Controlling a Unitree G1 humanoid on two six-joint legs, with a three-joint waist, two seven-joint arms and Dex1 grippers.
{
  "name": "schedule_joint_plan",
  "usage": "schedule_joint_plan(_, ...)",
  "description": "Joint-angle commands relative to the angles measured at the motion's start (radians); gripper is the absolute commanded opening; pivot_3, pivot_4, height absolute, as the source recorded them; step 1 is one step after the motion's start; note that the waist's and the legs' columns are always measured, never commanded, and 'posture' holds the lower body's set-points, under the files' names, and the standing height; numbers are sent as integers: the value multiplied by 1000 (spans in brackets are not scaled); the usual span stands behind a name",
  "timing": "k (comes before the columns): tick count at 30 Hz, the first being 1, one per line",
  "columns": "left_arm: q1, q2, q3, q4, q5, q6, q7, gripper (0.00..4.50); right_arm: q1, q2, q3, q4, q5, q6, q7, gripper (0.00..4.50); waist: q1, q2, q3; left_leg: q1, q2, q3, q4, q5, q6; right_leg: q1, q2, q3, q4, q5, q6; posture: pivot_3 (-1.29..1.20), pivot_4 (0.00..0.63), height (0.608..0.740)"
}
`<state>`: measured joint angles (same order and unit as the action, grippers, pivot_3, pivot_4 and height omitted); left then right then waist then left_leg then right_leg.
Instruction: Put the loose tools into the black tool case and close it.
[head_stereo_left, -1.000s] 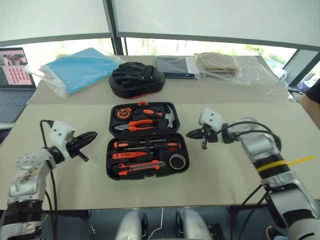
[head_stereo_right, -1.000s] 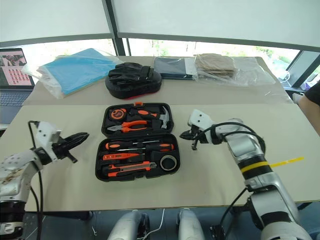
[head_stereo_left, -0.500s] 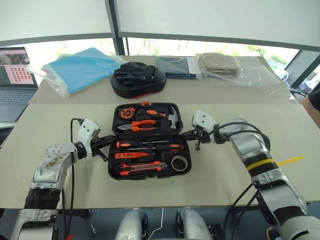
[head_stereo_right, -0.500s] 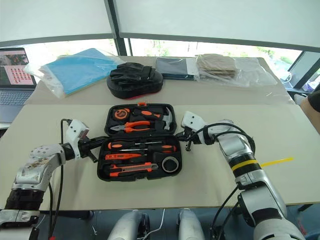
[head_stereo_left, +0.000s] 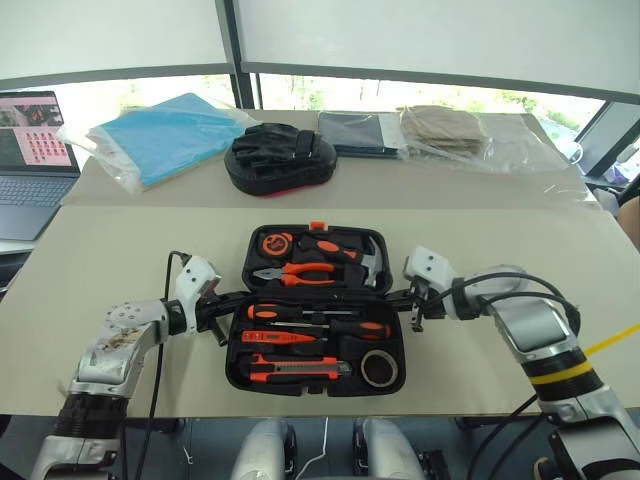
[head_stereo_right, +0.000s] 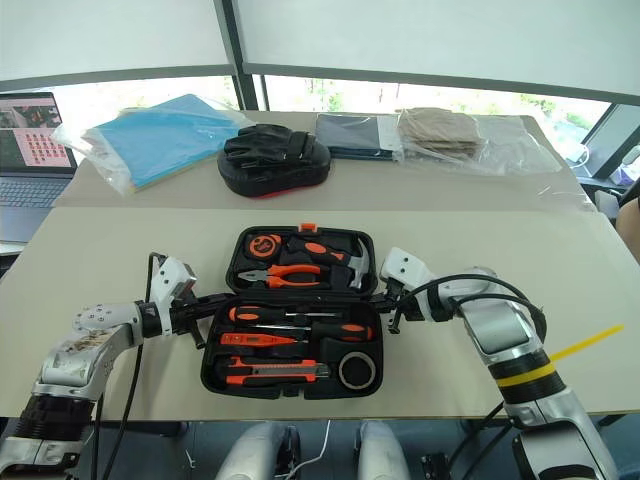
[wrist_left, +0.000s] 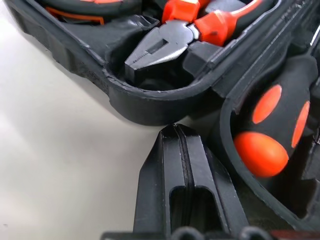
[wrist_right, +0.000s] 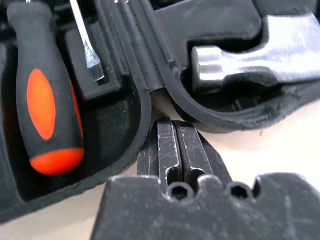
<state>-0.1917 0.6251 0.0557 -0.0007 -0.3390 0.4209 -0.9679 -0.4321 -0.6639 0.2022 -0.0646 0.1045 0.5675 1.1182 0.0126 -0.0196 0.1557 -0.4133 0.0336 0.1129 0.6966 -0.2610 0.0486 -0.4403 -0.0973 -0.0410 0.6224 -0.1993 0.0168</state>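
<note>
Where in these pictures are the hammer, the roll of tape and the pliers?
hammer (wrist_right: 260, 57): right wrist view, on its steel head.
roll of tape (head_stereo_left: 378, 368): left eye view, on its ring.
pliers (wrist_left: 160, 47): left wrist view, on its grey nose.

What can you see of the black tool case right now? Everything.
The black tool case is flat, black plastic with rounded corners, lying fully open on the beige table. An orange latch sits on the far edge. The far half holds tape measure, pliers and hammer; the near half holds screwdrivers, knife and tape roll. The shut left gripper and right gripper sit at its hinge ends.

Claws (head_stereo_left: 232, 303) (head_stereo_left: 400, 298) flanking open tool case (head_stereo_left: 313, 374)
</note>
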Motion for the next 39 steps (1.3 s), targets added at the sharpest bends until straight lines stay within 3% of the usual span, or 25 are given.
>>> schedule_joint_plan(1, 12, -7, 37, -63, -40, 26, 33, 14, 27, -45, -71, -36, 34, -22, -13, 0, 1, 0, 0, 0, 0, 0, 0, 0, 0, 0, 0, 0, 0, 0, 0, 0, 150, 740)
schedule_joint_plan(2, 15, 3, 41, -66, -30, 29, 46, 260, 32, -61, -88, -46, 52, 6, -7, 0, 0, 0, 0, 0, 0, 0, 1, 0, 0, 0, 0, 0, 0, 0, 0, 0, 150, 740)
schedule_joint_plan(4, 11, 43, 45, -74, -30, 146, 79, 666, 32, -83, -125, -68, 96, 54, -2, 576, -1, 0, 0, 0, 0, 0, 2, 0, 0, 0, 0, 0, 1, 0, 0, 0, 150, 740)
schedule_joint_plan(6, 6, 79, 59, -83, -50, 206, 72, 1427, 27, -91, -156, -88, 135, 94, -9, 1107, -3, -1, 0, 1, 0, -1, 2, 0, 0, 1, 1, 1, 2, 0, 0, 0, 150, 740)
schedule_joint_plan(9, -65, 187, 105, -85, -144, 391, 14, 2425, -106, -47, -279, -143, 288, 531, -117, 2172, -17, -3, 2, 5, 2, 0, 1, 1, -2, 1, 2, 2, 4, 0, -2, 0, 150, 740)
schedule_joint_plan(13, -150, 252, 86, -105, -219, 592, 10, 3864, -201, -119, -189, -189, 326, 785, -155, 3469, -23, -4, 4, 5, 4, -2, 0, 5, -4, 0, 3, 1, 6, 0, -5, 0, 150, 740)
schedule_joint_plan(15, -248, 229, 43, -88, -181, 661, 100, 4481, -274, -62, -161, -136, 314, 894, -234, 4120, -18, -4, 4, 7, 3, -2, -2, 4, -4, 2, 3, 1, 5, -1, -5, 0, 150, 740)
schedule_joint_plan(16, -282, 218, 22, -81, -162, 681, 132, 4500, -304, -32, -155, -108, 306, 919, -270, 4442, -16, -5, 4, 6, 3, -2, -2, 4, -4, 2, 3, 1, 5, -1, -5, 0, 150, 740)
schedule_joint_plan(21, -367, 132, 5, -46, -155, 793, 250, 4500, -379, 48, -119, 24, 254, 898, -400, 4442, -18, -6, 4, 3, 0, -1, -1, 5, -3, 0, 2, 2, 5, 1, -4, 0, 150, 740)
schedule_joint_plan(34, -363, 82, 5, -44, -147, 854, 358, 4500, -411, 134, -67, 110, 248, 929, -530, 4442, -24, -6, 4, -1, 0, -1, -1, 5, -3, -2, 2, 1, 4, 1, -2, 0, 150, 740)
schedule_joint_plan(35, -364, 75, 10, -41, -144, 856, 369, 3983, -409, 136, -60, 108, 252, 939, -532, 4500, -24, -6, 4, -1, 0, -2, -1, 5, -3, -2, 2, 1, 4, 1, -2, 0, 150, 740)
schedule_joint_plan(39, -377, 54, 47, -21, -140, 864, 404, 2999, -411, 143, -57, 135, 246, 965, -558, 4500, -22, -6, 4, 4, 0, -2, -1, 5, -4, 2, 2, 1, 5, 1, -3, 0, 150, 740)
